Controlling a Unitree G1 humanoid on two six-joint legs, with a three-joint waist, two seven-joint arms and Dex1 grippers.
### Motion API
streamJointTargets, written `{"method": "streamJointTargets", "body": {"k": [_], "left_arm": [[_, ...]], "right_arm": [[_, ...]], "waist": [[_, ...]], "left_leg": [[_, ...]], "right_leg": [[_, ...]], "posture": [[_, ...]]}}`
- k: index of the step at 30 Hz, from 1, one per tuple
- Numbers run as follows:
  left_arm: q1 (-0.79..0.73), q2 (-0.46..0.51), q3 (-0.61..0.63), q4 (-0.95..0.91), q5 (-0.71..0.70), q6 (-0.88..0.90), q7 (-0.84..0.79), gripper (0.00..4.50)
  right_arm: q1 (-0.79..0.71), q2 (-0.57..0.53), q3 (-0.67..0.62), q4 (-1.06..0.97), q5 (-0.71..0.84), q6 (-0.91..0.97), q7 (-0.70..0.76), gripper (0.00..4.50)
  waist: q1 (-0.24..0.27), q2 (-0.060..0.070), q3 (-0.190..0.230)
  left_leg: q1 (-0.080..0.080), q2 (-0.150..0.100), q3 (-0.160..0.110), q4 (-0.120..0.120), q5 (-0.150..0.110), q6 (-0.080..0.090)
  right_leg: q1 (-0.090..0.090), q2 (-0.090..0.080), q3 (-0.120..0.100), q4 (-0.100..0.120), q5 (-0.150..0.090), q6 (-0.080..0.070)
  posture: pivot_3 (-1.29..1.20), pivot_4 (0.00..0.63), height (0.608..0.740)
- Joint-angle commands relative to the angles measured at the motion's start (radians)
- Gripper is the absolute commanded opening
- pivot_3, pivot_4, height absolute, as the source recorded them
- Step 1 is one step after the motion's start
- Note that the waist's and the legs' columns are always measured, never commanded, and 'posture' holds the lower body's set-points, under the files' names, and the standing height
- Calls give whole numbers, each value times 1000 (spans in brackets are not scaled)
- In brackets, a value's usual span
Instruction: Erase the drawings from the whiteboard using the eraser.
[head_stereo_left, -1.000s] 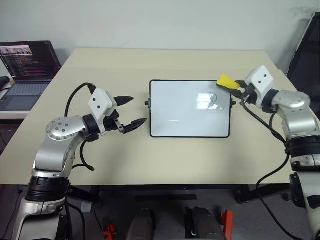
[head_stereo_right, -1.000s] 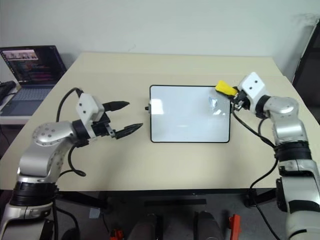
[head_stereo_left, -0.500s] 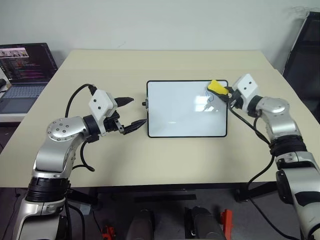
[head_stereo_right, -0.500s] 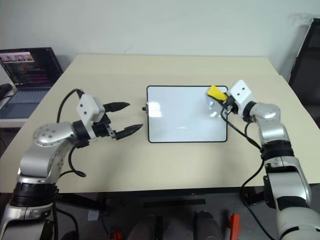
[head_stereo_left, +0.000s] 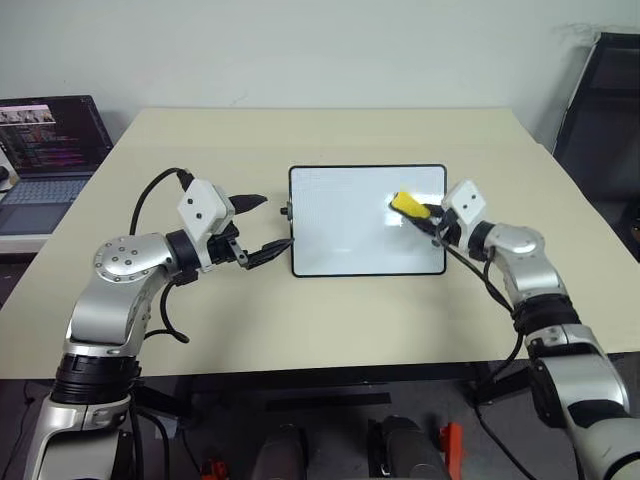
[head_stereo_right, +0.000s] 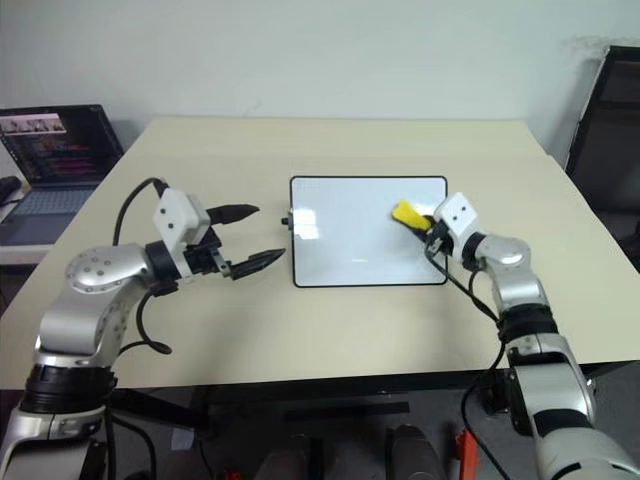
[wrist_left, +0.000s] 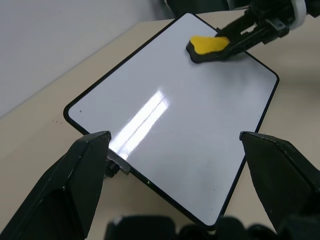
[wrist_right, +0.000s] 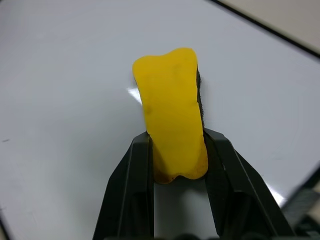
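We note the right gripper (wrist_right: 175, 165) clamped on the eraser (head_stereo_left: 407, 205), pressed to the whiteboard (head_stereo_left: 340, 240); left gripper (head_stereo_left: 262, 225) spread wide, just beside board's edge.

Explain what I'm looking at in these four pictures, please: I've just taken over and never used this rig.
It is a two-armed humanoid robot. The two wide pictures come from cameras in its head, looking down over a beige table. The two close pictures come from cameras on its wrists, looking along each gripper's black fingers.

On the table lies a small glossy whiteboard with a thin black frame. The right gripper is shut on a small yellow eraser with a dark underside, held over the board's right part; the right wrist picture shows it pinched between the fingers. The left gripper is open, beside the board's left edge, holding nothing. An open laptop sits on a side surface to the left.
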Motion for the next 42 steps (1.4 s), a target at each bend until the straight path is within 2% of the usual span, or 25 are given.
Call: {"method": "streamJointTargets", "body": {"k": [1,8,12,15,18,20,23,29,35,42], "left_arm": [[-23,8,10,-25,-2,-3,2,4500],[-24,6,10,-24,0,-5,1,4500],[-24,6,12,-29,-2,-3,3,4500],[-18,14,25,-49,-18,11,-1,4500],[-17,11,29,-72,-46,36,-9,4500],[-28,1,15,-76,-53,46,-11,4500],[-62,-34,-21,-60,-60,65,-8,4500],[-125,-106,-110,-37,-52,77,-35,4500],[-163,-193,-189,10,-30,50,-50,4500],[-170,-226,-212,18,-18,38,-54,4500]], "right_arm": [[57,16,57,-19,-18,51,37,1003],[83,2,70,-116,0,96,64,1003],[102,-48,44,-265,52,145,119,1003],[172,-182,-31,-581,190,298,236,1003],[203,-300,-160,-760,344,459,263,1000],[187,-351,-244,-762,374,522,206,1000],[181,-404,-315,-676,332,564,98,1000],[252,-424,-340,-569,274,663,-57,1000],[264,-326,-318,-460,215,766,-282,1000],[155,-226,-301,-289,169,748,-437,1000]], "waist": [[-1,0,0],[0,0,0],[6,0,0],[19,3,2],[29,4,3],[31,4,3],[32,3,3],[32,3,3],[24,4,3],[24,4,3]], "left_leg": [[1,0,0,0,0,0],[1,0,0,0,0,0],[-2,0,0,-1,0,0],[-12,0,-1,-1,0,0],[-25,-1,-2,0,0,0],[-28,-1,-3,0,0,0],[-28,-1,-2,0,0,0],[-27,-2,-1,2,0,0],[-27,-2,-1,1,0,0],[-27,-3,-1,1,0,0]], "right_leg": [[0,0,0,0,0,0],[0,0,0,0,0,-1],[-2,0,0,0,0,-1],[-10,0,-1,-1,3,4],[-23,-1,-2,0,6,3],[-24,-1,-3,-2,6,3],[-24,-1,-3,-3,5,4],[-23,-1,-1,-3,4,8],[-23,-1,-1,-2,5,5],[-23,-1,0,-2,4,8]], "posture": [[0,150,740],[0,150,740],[0,150,740],[0,150,740],[0,150,740],[0,150,740],[0,150,740],[0,150,740],[0,150,740],[0,150,740]]}}
